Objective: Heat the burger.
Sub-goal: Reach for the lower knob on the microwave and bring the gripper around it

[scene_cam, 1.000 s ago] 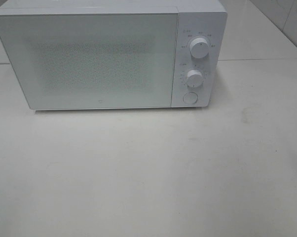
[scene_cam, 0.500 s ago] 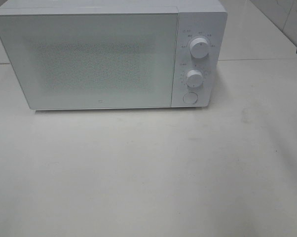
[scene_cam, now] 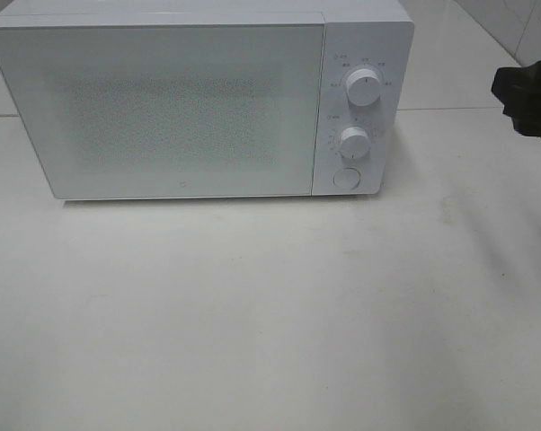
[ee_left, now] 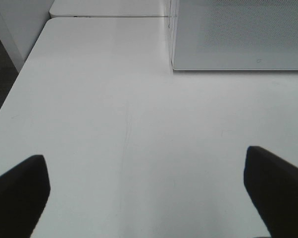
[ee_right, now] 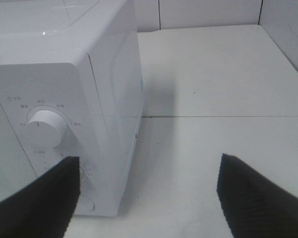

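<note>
Overhead, only right gripper (scene_cam: 527, 94) near microwave (scene_cam: 199, 108); left gripper (ee_left: 146, 191) wrist-view only, both jaws spread

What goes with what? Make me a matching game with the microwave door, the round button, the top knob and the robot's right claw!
Things:
1. microwave door
2. round button
3. right gripper
4. upper knob

Descriptions:
A. black, jaws apart, holding nothing
B. highest thing on the control panel
C. shut
D. lowest thing on the control panel

Pairs: 1-C, 2-D, 3-A, 4-B
</note>
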Action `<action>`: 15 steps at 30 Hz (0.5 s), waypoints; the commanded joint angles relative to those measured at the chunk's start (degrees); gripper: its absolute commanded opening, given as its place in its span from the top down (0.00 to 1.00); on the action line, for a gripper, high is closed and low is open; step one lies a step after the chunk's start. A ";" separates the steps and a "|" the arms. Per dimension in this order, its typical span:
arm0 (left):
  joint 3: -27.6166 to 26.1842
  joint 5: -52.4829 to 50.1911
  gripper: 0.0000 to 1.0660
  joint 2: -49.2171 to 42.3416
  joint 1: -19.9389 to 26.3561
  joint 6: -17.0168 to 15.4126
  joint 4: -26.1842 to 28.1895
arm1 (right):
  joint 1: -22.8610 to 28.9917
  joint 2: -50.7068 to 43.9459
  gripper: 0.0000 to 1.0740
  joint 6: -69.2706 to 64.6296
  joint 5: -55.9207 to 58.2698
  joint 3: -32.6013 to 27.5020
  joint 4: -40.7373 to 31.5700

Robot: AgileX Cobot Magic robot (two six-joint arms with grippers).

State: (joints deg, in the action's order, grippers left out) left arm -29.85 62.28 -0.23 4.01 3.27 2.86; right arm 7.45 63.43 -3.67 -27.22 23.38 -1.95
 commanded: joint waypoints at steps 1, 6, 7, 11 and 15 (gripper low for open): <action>0.17 -0.86 0.06 -1.38 0.29 -0.06 -0.11 | 0.11 1.95 0.30 3.67 -8.77 -2.46 -3.50; 0.17 -0.86 0.06 -1.38 0.29 -0.06 -0.11 | 2.86 5.84 0.30 7.16 -20.40 -6.30 -9.40; 0.17 -0.86 0.06 -1.38 0.29 -0.06 -0.11 | 5.61 7.56 0.30 8.77 -23.15 -7.10 -11.63; 0.17 -0.86 0.06 -1.38 0.29 -0.06 -0.11 | 10.43 10.66 0.30 12.43 -25.95 -7.45 -16.16; 0.17 -0.86 0.06 -1.38 0.29 -0.06 -0.11 | 17.13 16.21 0.30 17.65 -33.75 -7.45 -22.86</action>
State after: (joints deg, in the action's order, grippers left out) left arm -29.85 62.28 -0.23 4.01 3.27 2.86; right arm 23.03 78.50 11.69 -56.95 15.99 -22.46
